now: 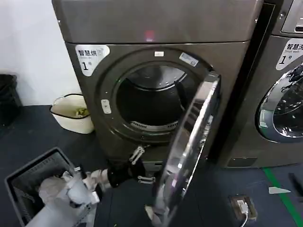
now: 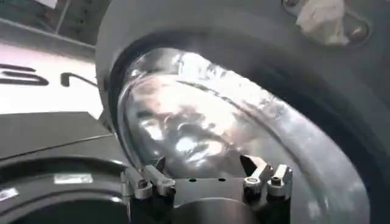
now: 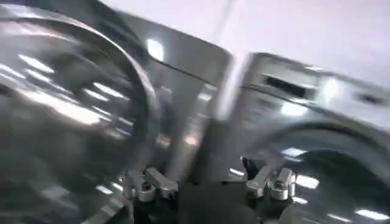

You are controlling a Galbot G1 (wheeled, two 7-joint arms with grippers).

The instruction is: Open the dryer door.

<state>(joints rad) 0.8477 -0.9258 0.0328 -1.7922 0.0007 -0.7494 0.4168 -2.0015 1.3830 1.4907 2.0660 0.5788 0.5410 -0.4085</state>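
The left gripper (image 1: 140,165) hangs low in front of the dryer (image 1: 156,80), its fingers (image 2: 149,181) spread and holding nothing, just left of the door's (image 1: 189,146) inner face; from the left wrist the fingertips frame the door's bulging glass (image 2: 201,122), close to it, though whether they touch it cannot be told; the right gripper (image 3: 210,182), seen from its own wrist, has its fingers (image 3: 268,179) parted too and empty, with the door's chrome rim (image 3: 137,91) to one side and the second machine (image 3: 317,122) to the other; the door stands swung well out from the drum opening (image 1: 151,101), hinged on the right and seen nearly edge-on, its lower edge reaching toward the near floor; the drum (image 1: 158,78) lies open to view behind it; left of the dryer a cream bucket (image 1: 73,113) sits by the wall, and nearer, at the left, a grey basket (image 1: 28,177) holds pale cloth (image 1: 52,189); the second machine (image 1: 279,85) stands at the right, door shut; a green floor line (image 1: 284,198) runs at the near right.
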